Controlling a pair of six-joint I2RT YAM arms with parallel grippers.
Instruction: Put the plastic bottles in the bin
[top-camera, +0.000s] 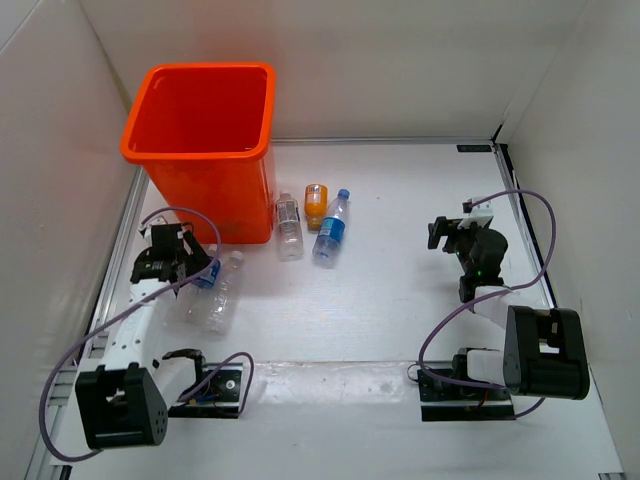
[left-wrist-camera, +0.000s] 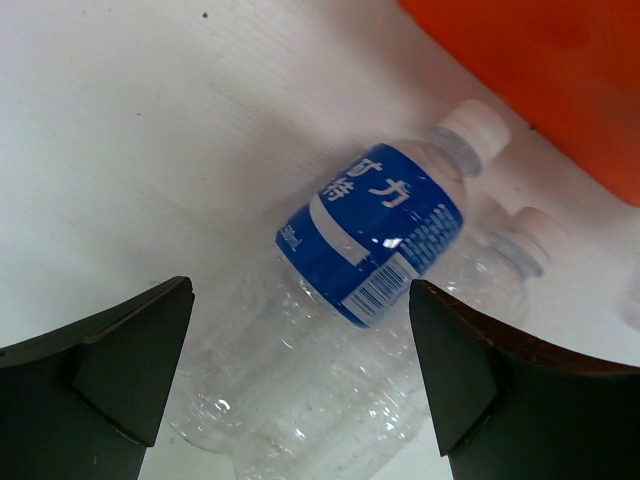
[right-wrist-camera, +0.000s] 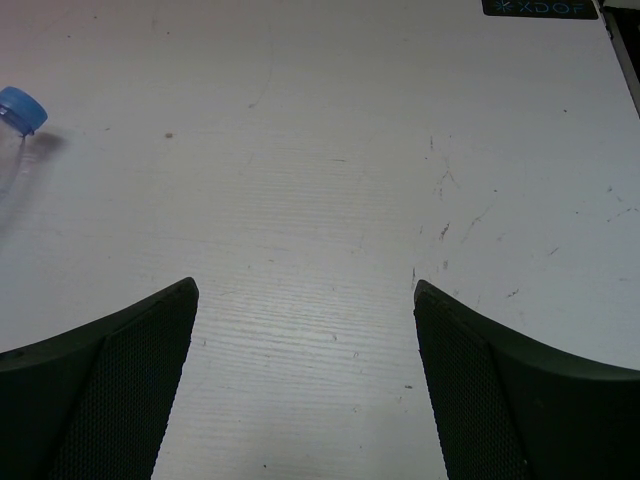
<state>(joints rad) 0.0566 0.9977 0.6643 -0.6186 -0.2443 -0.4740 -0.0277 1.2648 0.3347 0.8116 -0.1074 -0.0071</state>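
Evidently stands barely begun: nothing visible inside bin (top-camera: 215, 195), five plastic bottles (top-camera: 328, 228) lying on table (top-camera: 380, 300); left tool (left-wrist-camera: 300, 340) spread wide above blue-labelled bottle (left-wrist-camera: 375, 240), right tool (right-wrist-camera: 305, 330) gaping, empty.

You get bright, even overhead light: the white table (top-camera: 400, 290) is almost washed out, and shadows stay soft and short. In your left wrist view the bottle (left-wrist-camera: 375, 235) glints with small highlights, and the bin (left-wrist-camera: 560, 80) is blurred.
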